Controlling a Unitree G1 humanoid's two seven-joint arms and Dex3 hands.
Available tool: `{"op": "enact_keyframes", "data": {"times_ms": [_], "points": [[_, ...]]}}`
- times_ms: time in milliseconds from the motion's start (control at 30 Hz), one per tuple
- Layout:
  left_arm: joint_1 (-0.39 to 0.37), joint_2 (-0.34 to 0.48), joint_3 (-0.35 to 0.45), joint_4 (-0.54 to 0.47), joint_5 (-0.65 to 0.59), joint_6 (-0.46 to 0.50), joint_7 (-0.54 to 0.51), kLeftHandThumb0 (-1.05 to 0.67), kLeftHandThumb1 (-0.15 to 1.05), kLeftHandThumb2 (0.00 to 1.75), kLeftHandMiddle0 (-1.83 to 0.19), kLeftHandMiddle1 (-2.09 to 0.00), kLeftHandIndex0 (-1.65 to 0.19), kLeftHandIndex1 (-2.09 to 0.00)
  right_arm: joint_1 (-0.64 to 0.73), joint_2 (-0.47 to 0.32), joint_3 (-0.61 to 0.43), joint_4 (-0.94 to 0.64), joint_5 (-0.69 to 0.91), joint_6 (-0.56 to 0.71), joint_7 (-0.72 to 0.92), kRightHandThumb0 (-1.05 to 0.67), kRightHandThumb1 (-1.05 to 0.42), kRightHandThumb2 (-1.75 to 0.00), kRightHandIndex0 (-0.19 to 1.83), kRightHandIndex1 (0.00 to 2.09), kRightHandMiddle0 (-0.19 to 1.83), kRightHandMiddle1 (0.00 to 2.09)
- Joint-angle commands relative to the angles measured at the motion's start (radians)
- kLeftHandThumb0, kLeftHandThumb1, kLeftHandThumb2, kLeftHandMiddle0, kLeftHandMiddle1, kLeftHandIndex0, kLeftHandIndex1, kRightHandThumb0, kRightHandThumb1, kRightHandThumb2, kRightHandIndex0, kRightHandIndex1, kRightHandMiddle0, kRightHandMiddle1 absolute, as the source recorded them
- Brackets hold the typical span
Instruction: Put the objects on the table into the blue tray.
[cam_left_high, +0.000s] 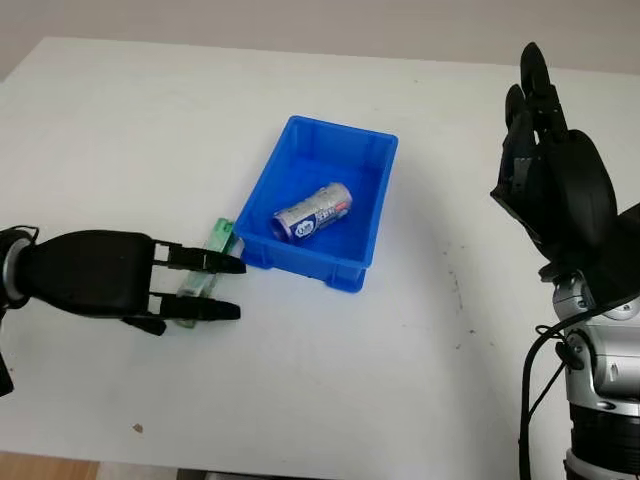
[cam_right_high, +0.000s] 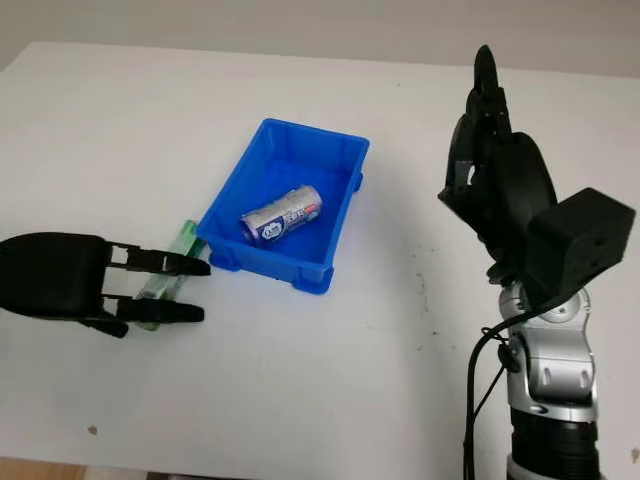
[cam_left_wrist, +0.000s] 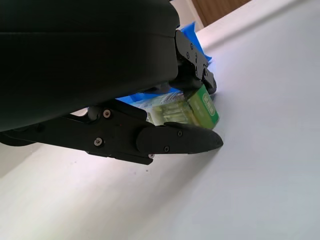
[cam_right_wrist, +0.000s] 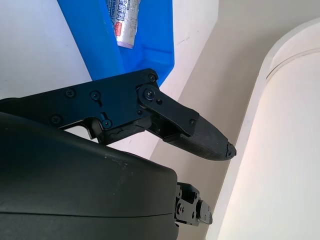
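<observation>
A blue tray (cam_left_high: 384, 190) stands mid-table with a silver can-like tube (cam_left_high: 313, 212) lying in it. Just left of the tray's near corner a green packet (cam_left_high: 223, 237) lies on the table, shown up close in the left wrist view as the green packet (cam_left_wrist: 201, 104). My left hand (cam_left_high: 226, 288) is low over the table with its fingers (cam_left_high: 205, 261) reaching past either side of the packet; I see no closed grip on it. My right hand (cam_left_high: 532, 90) is held up at the right, open and holding nothing. In the right wrist view the tray (cam_right_wrist: 92, 37) and tube (cam_right_wrist: 123, 20) show above it.
The white table (cam_left_high: 400, 360) runs wide in front of and to the right of the tray. A small brown speck (cam_left_high: 138, 428) lies near the front edge. Black cables (cam_left_high: 530, 390) hang by my right forearm.
</observation>
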Motion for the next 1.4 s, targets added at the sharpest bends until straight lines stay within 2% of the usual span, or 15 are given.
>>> {"op": "enact_keyframes", "data": {"times_ms": [0,133,167,200,267,367,433,533,667,733,900,1000,1100,1233,1367], "points": [[-0.028,-0.042,-0.031,0.016,-0.007,0.016,-0.039,-0.31,0.96,0.05,-0.18,-0.05,-0.20,-0.05,0.013,-0.006,-0.014,-0.021,0.008,0.001,0.002,-0.58,-1.05,-0.90,-0.19,0.00,-0.19,0.00],[-0.049,-0.069,-0.062,0.018,-0.028,0.026,-0.068,-0.34,1.03,0.07,-0.28,-0.13,-0.19,-0.05,0.019,-0.003,-0.013,-0.033,0.012,0.010,-0.001,-0.58,-1.05,-0.89,-0.19,0.00,-0.19,0.00],[-0.051,-0.073,-0.068,0.015,-0.032,0.032,-0.079,-0.35,1.04,0.11,-0.10,-0.77,-0.30,-0.08,0.021,-0.002,-0.013,-0.034,0.013,0.012,-0.001,-0.58,-1.05,-0.89,-0.19,0.00,-0.19,0.00],[-0.050,-0.076,-0.072,0.010,-0.037,0.038,-0.089,-0.35,1.04,0.14,0.01,-1.22,-0.36,-0.23,0.022,-0.001,-0.013,-0.036,0.015,0.012,-0.001,-0.58,-1.05,-0.89,-0.19,0.00,-0.19,0.00],[-0.046,-0.080,-0.076,0.001,-0.060,0.031,-0.101,-0.31,1.05,0.17,0.00,-1.76,-0.18,-1.24,0.024,0.001,-0.014,-0.036,0.016,0.011,-0.004,-0.58,-1.05,-0.88,-0.19,0.00,-0.19,0.00],[-0.041,-0.081,-0.077,-0.028,-0.107,-0.016,-0.147,-0.29,1.05,0.23,-0.25,-2.03,-0.14,-1.82,0.025,0.002,-0.016,-0.036,0.020,0.014,-0.007,-0.58,-1.05,-0.87,-0.19,0.00,-0.19,0.00],[-0.035,-0.075,-0.059,-0.055,-0.169,-0.084,-0.205,-0.42,1.05,0.39,-0.56,-2.09,-0.24,-2.06,0.026,-0.001,-0.015,-0.037,0.023,0.017,-0.007,-0.58,-1.05,-0.87,-0.19,0.00,-0.19,0.00],[-0.001,-0.041,-0.002,-0.146,-0.278,-0.139,-0.353,-0.48,1.05,0.39,-1.06,-2.09,-0.47,-2.09,0.027,-0.002,-0.015,-0.036,0.024,0.018,-0.008,-0.58,-1.05,-0.87,-0.19,0.00,-0.19,0.00],[0.070,0.006,0.104,-0.284,-0.417,-0.178,-0.570,-0.39,1.05,0.51,-1.28,-2.09,-0.54,-2.09,0.027,-0.002,-0.017,-0.030,0.029,0.012,-0.006,-0.57,-1.05,-0.86,-0.19,0.00,-0.19,0.00],[0.098,0.028,0.163,-0.333,-0.534,-0.230,-0.765,-0.39,1.05,0.51,-1.31,-2.09,-0.55,-2.09,0.026,-0.001,-0.016,-0.032,0.028,0.015,-0.009,-0.57,-1.05,-0.87,-0.19,0.00,-0.19,0.00],[0.171,0.049,0.262,-0.371,-0.957,-0.316,-1.255,-0.42,1.05,0.46,-1.21,-2.09,-0.58,-2.09,0.022,-0.004,-0.009,-0.023,0.014,0.009,-0.011,-0.58,-1.05,-0.86,-0.19,0.00,-0.19,0.00],[0.238,0.092,0.307,-0.484,-1.276,-0.224,-1.557,-0.41,1.05,0.48,-1.17,-2.09,-0.50,-2.09,0.021,-0.002,-0.006,-0.024,0.012,0.010,-0.011,-0.59,-1.05,-0.85,-0.19,0.00,-0.19,0.00],[0.318,0.130,0.384,-0.625,-1.550,-0.108,-1.745,-0.39,1.05,0.43,-0.99,-2.09,-0.43,-2.09,0.020,0.003,-0.006,-0.022,0.015,0.008,-0.012,-0.58,-1.05,-0.86,-0.19,0.00,-0.19,0.00],[0.449,0.135,0.534,-0.776,-1.849,0.010,-1.858,-0.39,1.05,0.36,-0.77,-2.09,-0.46,-2.09,0.021,0.003,-0.005,-0.016,0.016,0.001,-0.009,-0.57,-1.05,-0.86,-0.19,0.00,-0.19,0.00],[0.600,0.102,0.723,-0.915,-2.061,0.145,-1.874,-0.42,1.05,0.34,-0.58,-2.09,-0.41,-2.09,0.017,0.002,-0.003,-0.003,0.015,-0.013,-0.004,-0.57,-1.05,-0.86,-0.19,0.00,-0.19,0.00]]}}
